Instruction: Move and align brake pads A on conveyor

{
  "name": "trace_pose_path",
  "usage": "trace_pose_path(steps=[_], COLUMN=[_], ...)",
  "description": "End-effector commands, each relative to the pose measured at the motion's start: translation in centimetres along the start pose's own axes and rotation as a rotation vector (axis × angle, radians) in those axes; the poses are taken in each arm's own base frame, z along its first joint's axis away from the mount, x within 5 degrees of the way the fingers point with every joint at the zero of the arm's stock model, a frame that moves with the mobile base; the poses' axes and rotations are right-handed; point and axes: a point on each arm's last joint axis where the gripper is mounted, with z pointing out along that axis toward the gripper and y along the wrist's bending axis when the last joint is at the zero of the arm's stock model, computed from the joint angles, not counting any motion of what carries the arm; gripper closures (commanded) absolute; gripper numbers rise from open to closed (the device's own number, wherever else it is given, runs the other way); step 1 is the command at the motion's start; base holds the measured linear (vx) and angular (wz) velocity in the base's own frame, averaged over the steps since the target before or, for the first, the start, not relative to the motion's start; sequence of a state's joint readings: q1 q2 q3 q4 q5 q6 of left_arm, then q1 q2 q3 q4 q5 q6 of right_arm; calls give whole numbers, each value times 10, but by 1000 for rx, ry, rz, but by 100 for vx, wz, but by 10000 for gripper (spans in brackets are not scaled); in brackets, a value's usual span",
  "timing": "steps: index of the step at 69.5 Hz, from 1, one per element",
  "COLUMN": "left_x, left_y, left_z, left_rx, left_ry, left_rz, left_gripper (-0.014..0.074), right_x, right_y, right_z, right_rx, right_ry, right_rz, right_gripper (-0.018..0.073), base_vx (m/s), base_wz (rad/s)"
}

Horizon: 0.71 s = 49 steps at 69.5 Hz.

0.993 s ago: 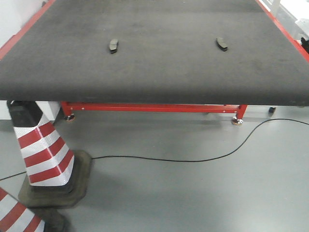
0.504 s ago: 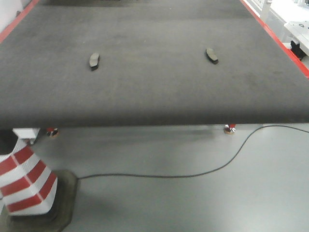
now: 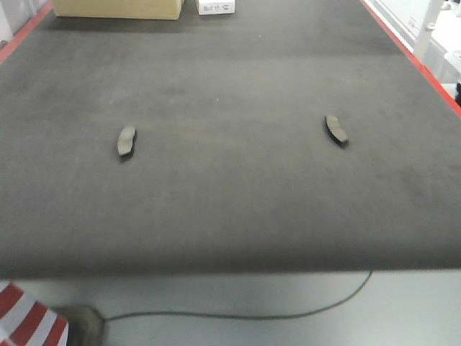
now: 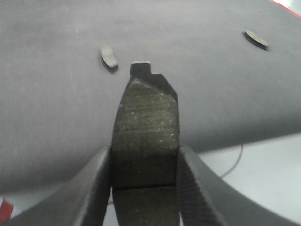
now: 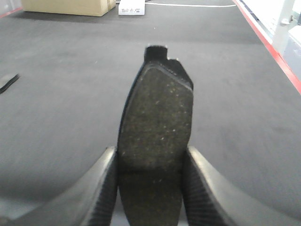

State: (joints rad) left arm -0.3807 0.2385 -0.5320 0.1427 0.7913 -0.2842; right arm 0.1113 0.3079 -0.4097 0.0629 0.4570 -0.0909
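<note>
Two brake pads A lie flat on the conveyor (image 3: 230, 79): one on the left (image 3: 126, 140) and one on the right (image 3: 336, 130), far apart. In the left wrist view my left gripper (image 4: 145, 155) is shut on a third dark pad (image 4: 146, 117), held over the belt's near edge, with the lying pads ahead (image 4: 109, 57) and at the far right (image 4: 256, 39). My right gripper (image 5: 150, 155) is shut on another pad (image 5: 157, 113) above the belt; a lying pad (image 5: 8, 81) shows at the left edge. Neither gripper appears in the front view.
A cardboard box (image 3: 115, 7) and a small white box (image 3: 215, 6) sit at the belt's far end. Red strips (image 3: 421, 68) run along its sides. On the floor in front are a striped cone (image 3: 25, 321) and a black cable (image 3: 238, 315).
The front view has moved closer to the belt and higher: both lying pads sit lower in the picture, the red frame legs are gone from view and the cone has slid almost out.
</note>
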Motion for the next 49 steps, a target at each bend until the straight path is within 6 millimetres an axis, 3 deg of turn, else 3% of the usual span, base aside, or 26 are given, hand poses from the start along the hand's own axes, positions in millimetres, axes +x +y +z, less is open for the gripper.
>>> trace_pose_path(steps=[1,49], left_x=[-16,-16], left_y=[-3,-3], left_z=[-4,-4], left_rx=[28,28], left_ry=[-106,-106], left_rz=[-1,-1], left_gripper=[602,602], right_x=[-19,-19], right_y=[-1,-1], right_z=[-3,-3], right_rx=[15,15], right_ry=[-120,-120], right_rz=[-9,-9], right_gripper=[565,565], base_vx=[42,33], base_wz=[3,1])
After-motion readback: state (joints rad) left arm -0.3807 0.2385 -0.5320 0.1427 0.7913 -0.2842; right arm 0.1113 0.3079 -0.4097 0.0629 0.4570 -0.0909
